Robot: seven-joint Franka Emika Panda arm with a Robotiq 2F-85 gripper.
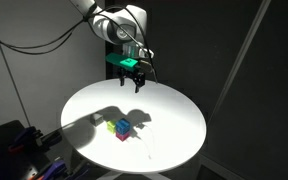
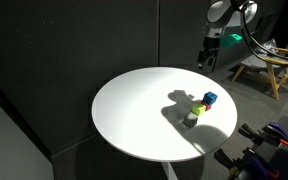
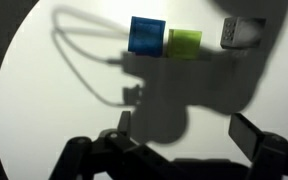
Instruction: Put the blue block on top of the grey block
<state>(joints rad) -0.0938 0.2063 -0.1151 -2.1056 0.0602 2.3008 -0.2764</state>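
Observation:
The blue block (image 3: 147, 35) sits on a magenta block on the white round table (image 3: 44, 110), touching a yellow-green cube (image 3: 184, 43) on its right in the wrist view. The grey block (image 3: 239, 32) lies a little further right, half in shadow. My gripper (image 3: 184, 132) is open and empty, high above the table and short of the blocks. In both exterior views the gripper (image 1: 135, 80) (image 2: 208, 62) hangs above the table's far edge, well away from the blue block (image 1: 125, 126) (image 2: 210, 99).
The cubes lie in a tight cluster partly in the arm's shadow (image 2: 179, 105). A magenta block shows at the cluster's foot (image 1: 121, 135). The table edge (image 1: 194, 140) drops off all round. A wooden armchair (image 2: 264, 68) stands behind.

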